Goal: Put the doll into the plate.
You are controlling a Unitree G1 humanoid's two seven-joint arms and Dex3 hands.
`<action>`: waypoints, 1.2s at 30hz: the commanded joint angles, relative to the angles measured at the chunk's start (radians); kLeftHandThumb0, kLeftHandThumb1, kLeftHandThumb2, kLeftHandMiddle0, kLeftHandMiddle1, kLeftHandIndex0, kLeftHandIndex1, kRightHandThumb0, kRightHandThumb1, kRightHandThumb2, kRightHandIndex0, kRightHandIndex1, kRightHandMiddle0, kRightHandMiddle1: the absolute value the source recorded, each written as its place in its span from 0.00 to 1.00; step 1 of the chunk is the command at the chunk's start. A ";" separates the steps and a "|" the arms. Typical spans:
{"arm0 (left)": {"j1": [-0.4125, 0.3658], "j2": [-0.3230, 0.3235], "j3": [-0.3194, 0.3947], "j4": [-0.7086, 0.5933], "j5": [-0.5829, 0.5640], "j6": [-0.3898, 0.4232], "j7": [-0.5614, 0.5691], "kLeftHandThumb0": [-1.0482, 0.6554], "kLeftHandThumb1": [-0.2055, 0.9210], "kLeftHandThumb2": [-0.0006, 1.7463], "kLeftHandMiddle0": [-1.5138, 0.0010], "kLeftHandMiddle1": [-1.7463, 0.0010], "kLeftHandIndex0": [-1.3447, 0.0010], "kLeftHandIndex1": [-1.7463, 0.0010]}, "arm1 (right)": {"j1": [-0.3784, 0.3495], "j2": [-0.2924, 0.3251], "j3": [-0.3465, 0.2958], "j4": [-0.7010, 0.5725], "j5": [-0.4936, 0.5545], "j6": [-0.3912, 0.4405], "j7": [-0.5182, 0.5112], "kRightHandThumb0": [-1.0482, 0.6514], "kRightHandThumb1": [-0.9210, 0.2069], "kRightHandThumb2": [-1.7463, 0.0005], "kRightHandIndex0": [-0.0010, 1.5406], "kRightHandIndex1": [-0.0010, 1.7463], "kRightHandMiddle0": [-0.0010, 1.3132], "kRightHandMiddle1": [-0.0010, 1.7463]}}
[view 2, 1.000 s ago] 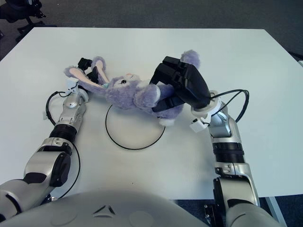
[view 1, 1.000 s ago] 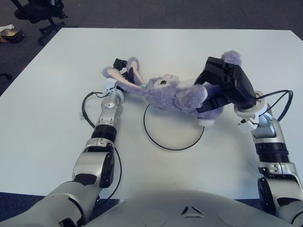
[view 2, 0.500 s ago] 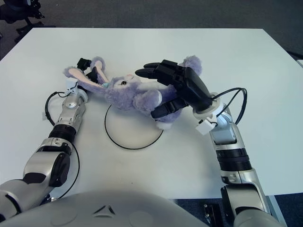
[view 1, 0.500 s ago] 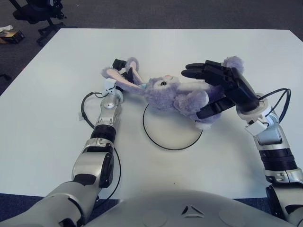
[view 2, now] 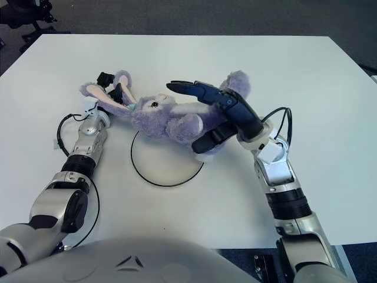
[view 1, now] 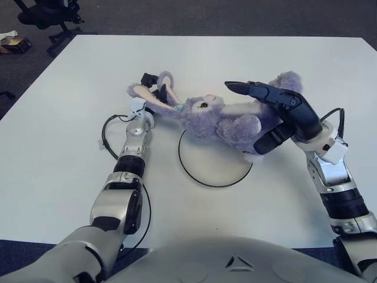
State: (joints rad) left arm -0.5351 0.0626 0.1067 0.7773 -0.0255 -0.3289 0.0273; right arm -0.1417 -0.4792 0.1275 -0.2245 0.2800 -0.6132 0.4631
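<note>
Your white counter (view 1: pixel 70 153) fills most of the view, dark floor around its far edge.

The doll (view 1: pixel 227 118), a purple plush rabbit, lies on its side across the counter. Landmark from here on: the doll. Its head points toward your left, long pink-lined ears stretched out that way; its feet end points right and slightly away.

The plate (view 1: pixel 215 162) shows as a flat white disc with a thin dark rim, just on your near side of the doll. The doll's belly and one white-soled foot overlap the plate's far rim; most of the doll's body lies beyond the plate, not inside it.

Your right hand (view 1: pixel 277 115) sits at the doll's right end, over its legs. Its fingers (view 1: pixel 250 89) are spread wide and extended, one set reaching over the top of the doll's body, the thumb side lying below by the foot. It grips nothing; whether the fingers touch the plush cannot be told.

Your left hand (view 1: pixel 154 88) is at the doll's left end, dark fingers closed around the ears near their tips.

A black cable loops beside your left forearm, left of the doll.
</note>
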 commanded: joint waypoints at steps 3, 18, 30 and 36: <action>0.072 -0.021 -0.011 0.046 0.008 0.050 0.008 0.40 0.89 0.39 0.46 0.00 0.79 0.00 | 0.043 -0.042 -0.030 -0.100 0.090 0.124 0.054 0.35 0.00 0.85 0.30 0.00 0.36 0.04; 0.067 -0.025 -0.016 0.057 0.011 0.041 0.011 0.40 0.89 0.38 0.46 0.00 0.79 0.00 | 0.122 -0.238 -0.195 -0.293 0.831 0.779 0.191 0.30 0.00 0.79 0.33 0.01 0.45 0.06; 0.065 -0.022 -0.017 0.066 0.008 0.032 0.006 0.40 0.90 0.38 0.46 0.00 0.80 0.00 | 0.049 -0.373 -0.422 -0.319 0.878 0.954 0.176 0.33 0.00 0.79 0.37 0.01 0.51 0.06; 0.065 -0.021 -0.018 0.066 0.008 0.032 0.004 0.40 0.90 0.38 0.46 0.00 0.80 0.00 | 0.046 -0.235 -0.479 -0.313 0.801 0.842 0.179 0.38 0.00 0.80 0.50 0.03 0.63 0.10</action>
State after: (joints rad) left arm -0.5409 0.0566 0.0961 0.7876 -0.0235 -0.3340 0.0339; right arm -0.0990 -0.7973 -0.3321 -0.5398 1.1120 0.2838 0.6407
